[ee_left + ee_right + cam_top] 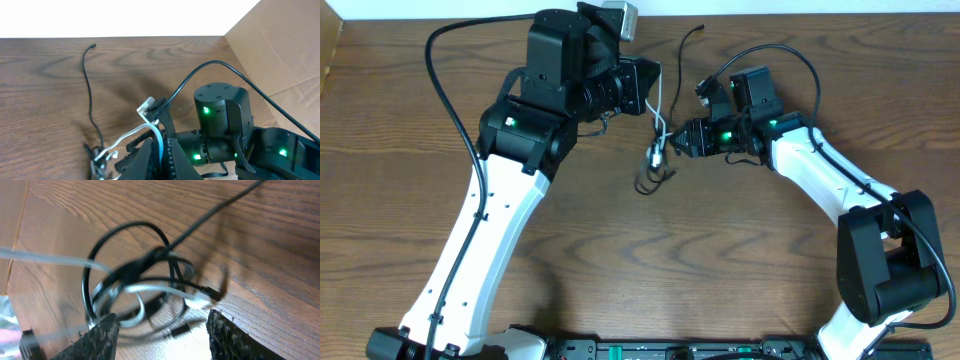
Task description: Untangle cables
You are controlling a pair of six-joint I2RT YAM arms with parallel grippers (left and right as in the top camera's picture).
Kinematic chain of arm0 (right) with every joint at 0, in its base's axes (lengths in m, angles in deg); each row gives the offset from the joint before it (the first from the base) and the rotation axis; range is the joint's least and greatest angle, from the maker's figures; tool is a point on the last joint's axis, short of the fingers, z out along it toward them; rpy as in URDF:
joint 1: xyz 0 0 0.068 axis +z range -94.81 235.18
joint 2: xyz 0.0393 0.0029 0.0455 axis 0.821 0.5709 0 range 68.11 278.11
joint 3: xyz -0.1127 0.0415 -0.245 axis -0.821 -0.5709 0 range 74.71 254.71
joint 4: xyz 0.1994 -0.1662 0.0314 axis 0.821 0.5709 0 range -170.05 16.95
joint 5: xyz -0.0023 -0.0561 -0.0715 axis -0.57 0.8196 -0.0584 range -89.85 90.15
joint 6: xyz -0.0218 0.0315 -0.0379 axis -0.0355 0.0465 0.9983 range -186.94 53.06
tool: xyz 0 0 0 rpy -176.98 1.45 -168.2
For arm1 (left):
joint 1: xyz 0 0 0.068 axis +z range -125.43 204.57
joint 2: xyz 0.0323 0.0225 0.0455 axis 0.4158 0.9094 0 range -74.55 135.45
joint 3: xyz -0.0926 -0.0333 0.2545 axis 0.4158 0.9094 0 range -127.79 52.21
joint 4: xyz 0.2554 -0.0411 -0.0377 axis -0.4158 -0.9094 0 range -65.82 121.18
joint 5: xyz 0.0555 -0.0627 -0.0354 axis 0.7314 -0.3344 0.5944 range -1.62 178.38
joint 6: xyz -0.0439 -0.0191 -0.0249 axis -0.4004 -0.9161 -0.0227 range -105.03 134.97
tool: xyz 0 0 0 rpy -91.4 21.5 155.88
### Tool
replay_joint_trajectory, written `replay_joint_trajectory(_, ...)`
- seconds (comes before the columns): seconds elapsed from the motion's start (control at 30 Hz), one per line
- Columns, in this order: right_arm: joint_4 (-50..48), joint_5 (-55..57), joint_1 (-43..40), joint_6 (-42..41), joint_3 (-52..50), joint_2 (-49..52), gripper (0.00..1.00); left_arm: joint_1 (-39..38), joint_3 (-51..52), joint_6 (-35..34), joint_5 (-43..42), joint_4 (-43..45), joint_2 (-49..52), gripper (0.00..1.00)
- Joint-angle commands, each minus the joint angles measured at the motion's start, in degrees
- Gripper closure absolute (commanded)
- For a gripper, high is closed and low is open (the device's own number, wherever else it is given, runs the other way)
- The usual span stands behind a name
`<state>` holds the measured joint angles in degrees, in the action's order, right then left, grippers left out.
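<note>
Looking down from above, I see my left hand near the back of the table, clenched on the white cable partway along. The white cable runs from it to a small knot in the middle. The black cable is looped in that knot, and one thin end of it lies farther back on the table. My right hand is just beside the knot. From my left wrist, I see my left hand pinching the white cable, and the camera on my right wrist shows past it. The black cable runs away across the table to its tip. From my right wrist, the picture is blurry. My right hand is released, with its two fingers wide apart. The black cable and the white cable are twisted together just in front of the gap.
</note>
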<state>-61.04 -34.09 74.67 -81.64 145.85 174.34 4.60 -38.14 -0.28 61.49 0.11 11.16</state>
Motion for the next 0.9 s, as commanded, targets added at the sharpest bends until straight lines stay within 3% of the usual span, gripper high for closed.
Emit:
replay_joint_trajectory(0.0,0.04,-0.35,0.74,-0.98,-0.07,0.79,0.47,0.17,-0.74,-0.52,-0.79,0.28,-0.85,0.92)
replay_joint_trajectory(0.2,-1.25,-0.63,1.92,-1.44,-0.07,0.79,0.47,0.17,-0.74,-0.52,-0.79,0.33,-0.74,0.93)
replay_joint_trajectory(0.43,-5.16,1.77,2.38,-8.11,-0.07,1.07,0.54,0.17,-0.74,-0.52,-0.79,0.31,-0.74,0.92)
replay_joint_trajectory(0.87,-11.76,-1.22,3.02,-14.05,-0.04,4.11,0.51,0.17,-0.74,-0.55,-0.81,-0.46,-0.74,0.92)
